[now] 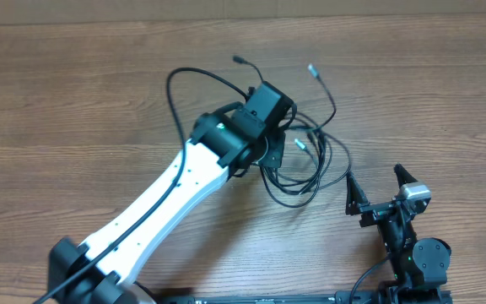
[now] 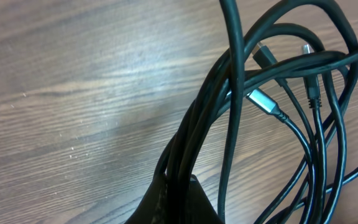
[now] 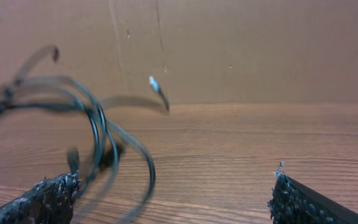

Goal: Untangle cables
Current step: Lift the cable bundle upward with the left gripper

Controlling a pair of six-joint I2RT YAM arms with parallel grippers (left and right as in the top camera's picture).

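Brown wood-grain table (image 1: 74,93), no container on it; white-shelled left arm (image 1: 175,186), its left gripper (image 2: 179,202) clamped on the tangled thin black cables (image 1: 310,173) mid-table, apparently holding them for separation; black right gripper (image 1: 376,187) spread wide, empty, beside them; next, I judge, it must pinch one silver-tipped plug end (image 2: 260,99).

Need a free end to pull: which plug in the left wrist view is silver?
The plug in the middle of the cables, pointing up-left. Its shell is bright silver, while the other plugs look darker.
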